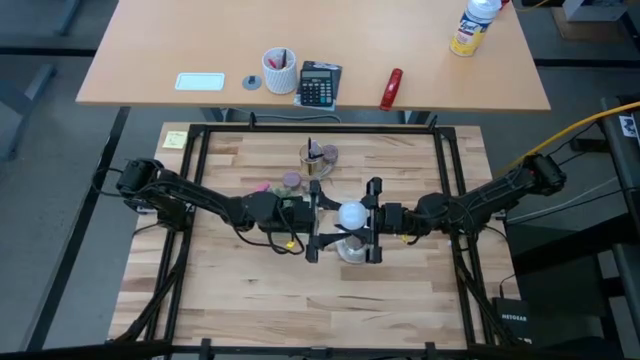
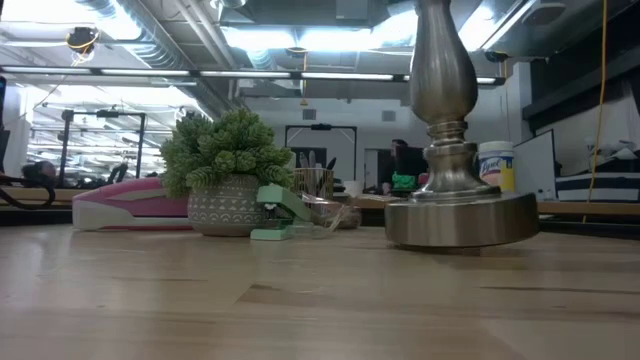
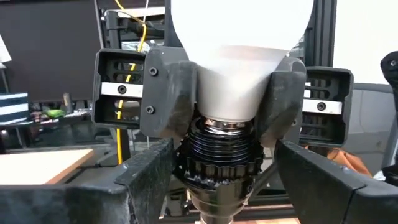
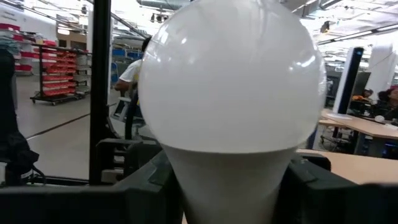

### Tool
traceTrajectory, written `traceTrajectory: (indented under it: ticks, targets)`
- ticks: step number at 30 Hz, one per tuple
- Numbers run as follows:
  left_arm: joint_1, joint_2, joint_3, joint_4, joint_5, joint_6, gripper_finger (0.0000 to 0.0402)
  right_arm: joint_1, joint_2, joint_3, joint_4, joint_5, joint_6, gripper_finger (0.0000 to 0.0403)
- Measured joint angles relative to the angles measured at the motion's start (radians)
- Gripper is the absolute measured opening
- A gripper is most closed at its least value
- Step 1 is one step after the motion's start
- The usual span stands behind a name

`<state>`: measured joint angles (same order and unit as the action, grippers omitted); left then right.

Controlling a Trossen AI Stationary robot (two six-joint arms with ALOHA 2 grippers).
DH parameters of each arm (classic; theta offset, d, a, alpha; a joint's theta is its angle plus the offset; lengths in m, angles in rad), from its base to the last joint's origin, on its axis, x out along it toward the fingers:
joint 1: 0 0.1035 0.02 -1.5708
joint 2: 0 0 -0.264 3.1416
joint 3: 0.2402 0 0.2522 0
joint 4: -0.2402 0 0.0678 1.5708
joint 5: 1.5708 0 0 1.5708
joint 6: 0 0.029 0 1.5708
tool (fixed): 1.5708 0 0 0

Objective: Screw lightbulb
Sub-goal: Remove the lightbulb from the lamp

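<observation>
Frosted white, the round globe lightbulb [image 1: 351, 214] sits near the centre of the high view, its ribbed silvery base at the mouth of the black socket [image 3: 219, 167] of the silver round-based stand [image 2: 461, 215]. The right gripper [image 1: 374, 221], coming from the right of the frame, clamps the bulb's lower neck with its dark fingers [image 3: 166, 93]. The left gripper [image 1: 314, 221], coming from the left, has its jaws spread wide beside the socket, grasping nothing.
</observation>
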<state>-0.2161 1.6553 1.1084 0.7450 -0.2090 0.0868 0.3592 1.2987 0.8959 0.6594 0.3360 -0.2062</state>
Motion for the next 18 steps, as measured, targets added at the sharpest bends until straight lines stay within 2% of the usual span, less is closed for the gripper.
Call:
traceTrajectory:
  ticks: [6, 11, 18]
  targets:
    - [0.008, 0.002, -0.002, -0.029, -0.003, -0.028, 0.0269, 0.000, 0.000, 0.002, 0.017, -0.049, 0.001, 0.0160]
    - [0.007, 0.002, -0.002, -0.022, -0.001, 0.014, 0.0269, 0.000, 0.000, 0.003, 0.010, -0.084, 0.001, 0.0160]
    - [-0.005, 0.002, -0.002, 0.003, 0.001, 0.031, 0.0269, 0.000, 0.000, 0.003, 0.008, -0.066, 0.003, 0.0160]
